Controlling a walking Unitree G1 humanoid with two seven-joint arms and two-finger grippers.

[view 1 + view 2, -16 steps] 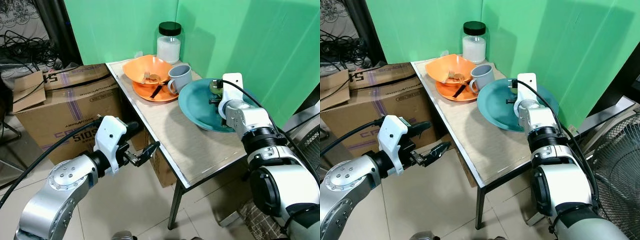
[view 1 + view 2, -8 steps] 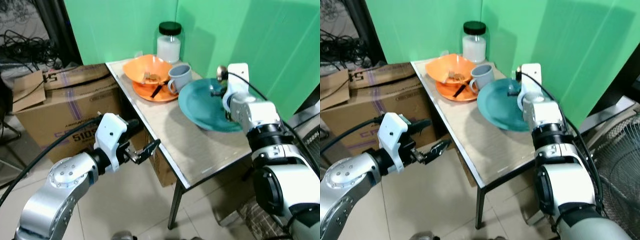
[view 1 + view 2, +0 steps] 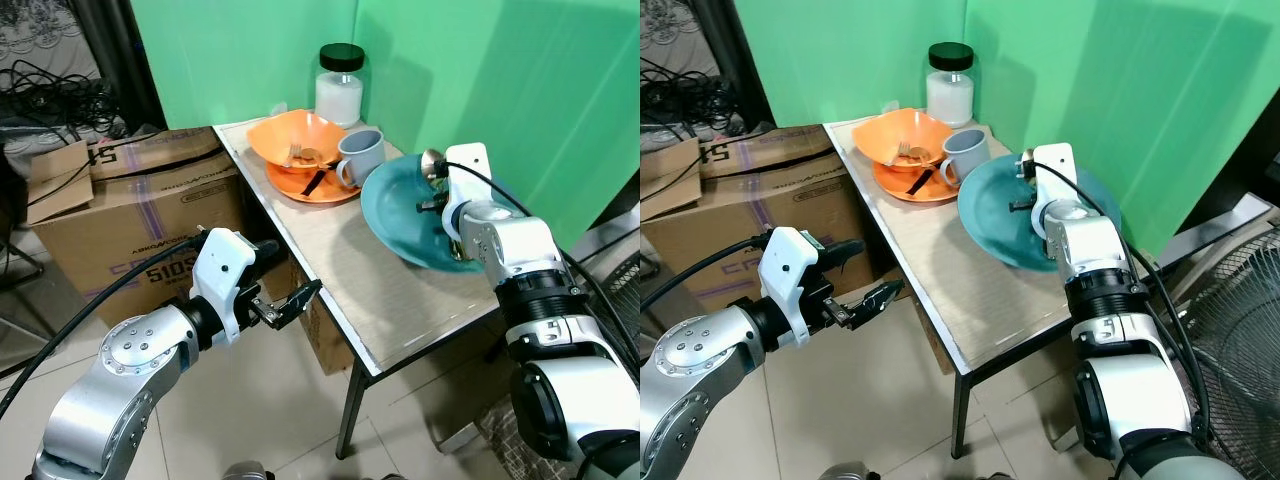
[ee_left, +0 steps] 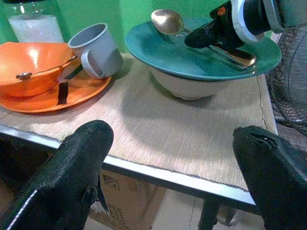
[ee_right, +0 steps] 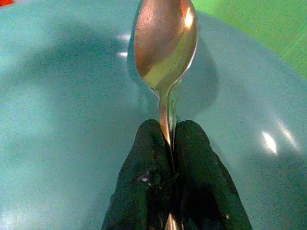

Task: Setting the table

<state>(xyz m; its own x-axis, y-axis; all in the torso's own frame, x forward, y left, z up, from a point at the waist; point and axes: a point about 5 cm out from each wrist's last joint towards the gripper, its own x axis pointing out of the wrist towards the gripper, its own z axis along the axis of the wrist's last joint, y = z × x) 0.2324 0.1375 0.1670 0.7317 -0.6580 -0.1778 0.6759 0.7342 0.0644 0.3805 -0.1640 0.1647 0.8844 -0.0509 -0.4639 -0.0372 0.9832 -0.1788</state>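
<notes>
— Spoon [image 5: 164, 48] first: what does it look like?

— Polished metal with a warm golden sheen, oval bowl, thin neck. The right gripper [image 5: 168, 158] has its jaws clamped together on the neck, so the bowl sticks out past the black fingertips [image 5: 139, 158].

— Take me across from the left.

— Cardboard boxes [image 3: 130, 210] sit on the floor by dark cables. The left gripper [image 3: 290, 303] hangs off the near edge of the worktop [image 3: 350, 270], jaws apart, holding nothing. On the worktop's far end stand an orange bowl [image 3: 300, 140] on an orange plate [image 3: 310, 185], a grey mug [image 3: 358, 155] touching them, and a white-filled jar [image 3: 340, 85] with a black lid behind. Right of the mug is the teal dish [image 3: 400, 215], with the right gripper and spoon over it.

— What does the wrist camera add?

— The left wrist view shows the teal dish has a pale underside, and that the spoon's bowl juts up above its far rim while the handle lies across the dish. It also shows a fork in the orange bowl. The right wrist view shows the grip close up, which the head views leave too small to judge.
</notes>
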